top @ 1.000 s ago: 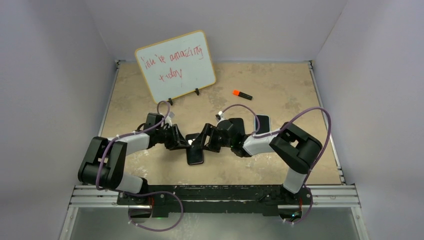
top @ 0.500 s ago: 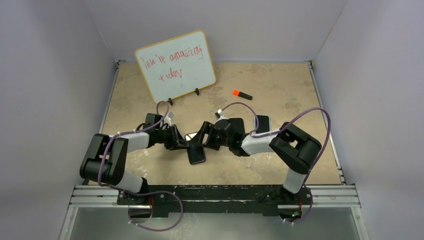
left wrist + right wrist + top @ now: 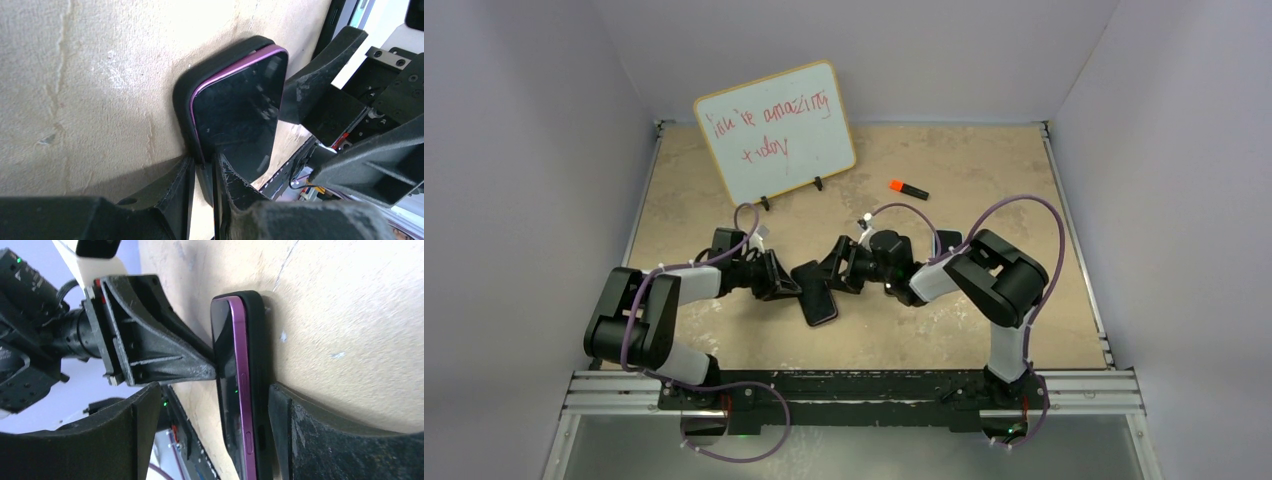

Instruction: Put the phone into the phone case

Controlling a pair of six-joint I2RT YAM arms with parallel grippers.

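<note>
Glossy black-screened phone [image 3: 235,115], purple rim exposed, sits face-up on matte black round-cornered case [image 3: 210,65], not flush, on mottled beige table [image 3: 984,190]. Left gripper [image 3: 202,182] narrow, pinching phone and case edge together. Right gripper [image 3: 212,390] wide, straddling phone.

Pale lilac walls [image 3: 514,150] box in three sides of this evenly lit, beige stone-look tabletop [image 3: 994,170], whiteboard [image 3: 776,130] propped at the back.
</note>
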